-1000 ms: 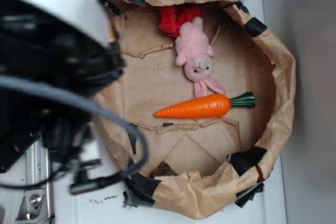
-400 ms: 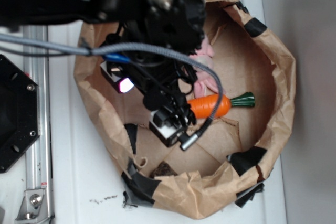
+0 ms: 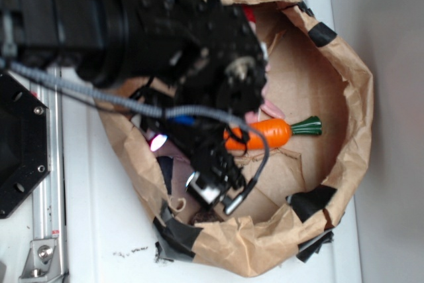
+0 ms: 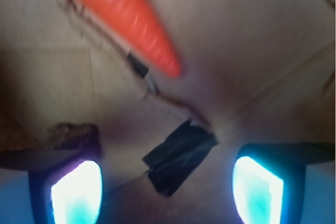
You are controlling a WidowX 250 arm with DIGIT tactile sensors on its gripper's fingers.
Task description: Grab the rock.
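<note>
The rock [image 4: 73, 136] is a small rough brown-grey lump on the paper floor. In the wrist view it lies just above my left fingertip [image 4: 76, 192], outside the gap between the fingers. In the exterior view only a dark sliver of the rock [image 3: 211, 217] shows, by the bag's near rim, just below my gripper [image 3: 212, 189]. My gripper [image 4: 167, 191] is open and empty, with its jaws wide apart. A black tape patch [image 4: 178, 156] lies between them.
The orange toy carrot [image 3: 265, 134] lies mid-bag; its tip [image 4: 121, 14] shows in the wrist view. A brown paper bag rim [image 3: 351, 97] with black tape patches rings everything. A pink plush ear [image 3: 270, 108] peeks from under the arm. The black base plate [image 3: 20, 150] is at the left.
The arm swung from the left over the bag, covering the plush rabbit. The gripper has moved down towards the near rim where the rock lies.
</note>
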